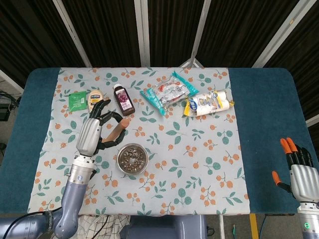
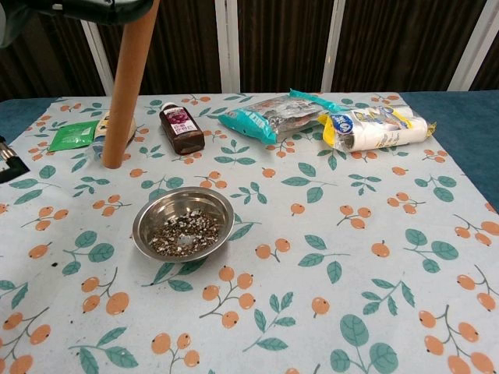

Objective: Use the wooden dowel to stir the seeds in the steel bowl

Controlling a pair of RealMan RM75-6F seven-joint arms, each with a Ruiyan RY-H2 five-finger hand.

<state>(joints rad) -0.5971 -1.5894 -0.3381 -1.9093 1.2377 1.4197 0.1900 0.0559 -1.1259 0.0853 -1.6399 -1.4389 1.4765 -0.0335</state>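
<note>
Left of the table's middle, left hand (image 1: 93,133) grips wooden dowel (image 2: 129,86) upright, airborne, beside steel bowl (image 1: 131,158). Next: lower tip into seeds (image 2: 182,230). Right hand (image 1: 299,172) idle, fingers spread.

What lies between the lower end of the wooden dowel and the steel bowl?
Nothing but bare patterned tablecloth. In the chest view the wooden dowel, gripped by the left hand, hangs nearly upright behind the steel bowl.
</note>
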